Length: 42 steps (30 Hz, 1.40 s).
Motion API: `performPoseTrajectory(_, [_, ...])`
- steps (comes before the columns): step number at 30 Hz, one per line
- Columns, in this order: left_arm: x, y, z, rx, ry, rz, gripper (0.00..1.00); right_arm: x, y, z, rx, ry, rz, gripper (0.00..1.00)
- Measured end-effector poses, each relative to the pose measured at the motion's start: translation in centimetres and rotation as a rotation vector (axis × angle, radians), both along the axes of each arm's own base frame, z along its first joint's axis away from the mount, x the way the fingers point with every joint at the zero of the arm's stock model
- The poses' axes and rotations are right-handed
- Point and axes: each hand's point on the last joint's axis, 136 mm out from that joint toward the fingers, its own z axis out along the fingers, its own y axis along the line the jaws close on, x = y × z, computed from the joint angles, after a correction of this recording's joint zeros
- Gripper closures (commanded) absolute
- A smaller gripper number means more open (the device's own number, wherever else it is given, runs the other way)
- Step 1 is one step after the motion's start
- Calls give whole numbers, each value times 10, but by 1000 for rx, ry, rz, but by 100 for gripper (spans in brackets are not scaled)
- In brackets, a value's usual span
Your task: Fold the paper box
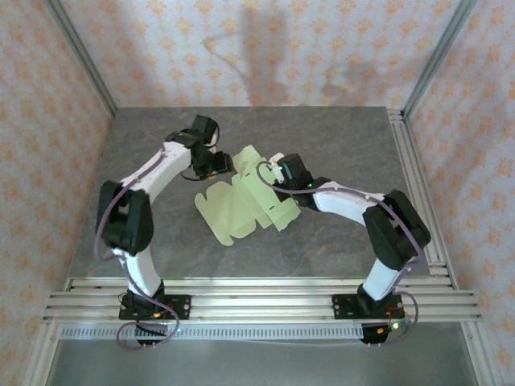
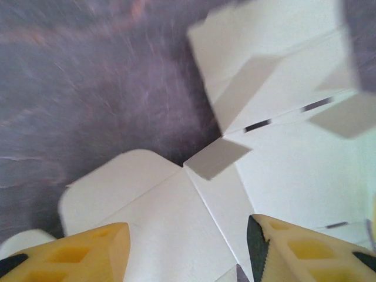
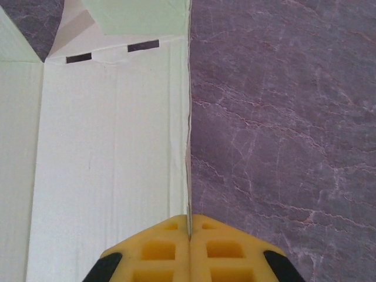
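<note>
1. Closest in, the right gripper [image 3: 189,218] is clenched on a thin upright edge of the paper box [image 1: 245,201]. That wall runs straight ahead from its fingertips, with pale card to their left and bare table [image 3: 282,117] to their right.
2. The left gripper [image 2: 187,235] is released, its tips apart with nothing between them. The card lies just beyond them (the view is blurred, so we cannot tell whether they touch it).
3. We judge the step in hand to be raising a side wall along its crease. To do it well, we hold the right pinch firm and swing the wall about the fold line rather than pulling, so the sheet does not slide. We would press the left tips down on the panel just beside a crease as an anchor.
4. A little ahead of the left tips a rounded flap lies flat, and a small tab stands up past it. Ahead of the right tips two dark slots cross the panel, with a green flap beyond.
5. Farthest out, from above, the box is mostly unfolded between both grippers.
</note>
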Motion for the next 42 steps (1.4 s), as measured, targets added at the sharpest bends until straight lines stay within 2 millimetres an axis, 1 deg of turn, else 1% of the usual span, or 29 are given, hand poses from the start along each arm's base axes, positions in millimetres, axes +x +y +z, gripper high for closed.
performPoseTrajectory(1, [-1, 6, 14, 0, -37, 14, 41, 1, 1, -1, 7, 14, 3, 100])
performPoseTrajectory(3, [-6, 16, 32, 0, -84, 37, 40, 4, 3, -5, 13, 43, 7, 100])
performPoseTrajectory(5, [-12, 26, 36, 12, -99, 58, 39, 7, 5, -10, 17, 72, 12, 100])
performPoseTrajectory(6, [-16, 30, 34, 17, -95, 64, 39, 8, 6, -13, 18, 86, 16, 100])
performPoseTrajectory(7, [-20, 32, 30, 22, -85, 68, 39, 9, 7, -14, 18, 96, 18, 98])
performPoseTrajectory(10, [-33, 36, 9, 38, -31, 68, 39, 13, 12, -22, 16, 129, 28, 93])
performPoseTrajectory(12, [-42, 37, -3, 47, 6, 68, 39, 13, 13, -28, 14, 149, 28, 86])
performPoseTrajectory(13, [-44, 38, -6, 49, 13, 67, 39, 12, 13, -29, 16, 157, 31, 82])
performPoseTrajectory(16, [-45, 38, -8, 50, 17, 67, 38, 11, 12, -30, 42, 180, 24, 70])
performPoseTrajectory(18, [-45, 38, -8, 49, 17, 67, 37, 13, 9, -31, 74, 196, 7, 61])
performPoseTrajectory(21, [-44, 38, -6, 48, 14, 67, 37, 13, -3, -31, 139, 209, -31, 57])
performPoseTrajectory(24, [-41, 37, -2, 45, 1, 68, 37, 9, -19, -33, 195, 228, -73, 56])
performPoseTrajectory(26, [-39, 37, 1, 43, -7, 68, 37, 9, -24, -34, 220, 231, -91, 56])
performPoseTrajectory(32, [-38, 36, 3, 38, -12, 66, 37, 4, -18, -40, 295, 243, -93, 58])
performPoseTrajectory(34, [-38, 36, 3, 38, -12, 66, 37, 5, -15, -39, 317, 241, -88, 60])
performPoseTrajectory(37, [-38, 36, 3, 38, -12, 66, 37, 8, -10, -40, 348, 241, -82, 67])
performPoseTrajectory(42, [-38, 36, 3, 38, -12, 66, 37, 7, -6, -53, 359, 274, -78, 72])
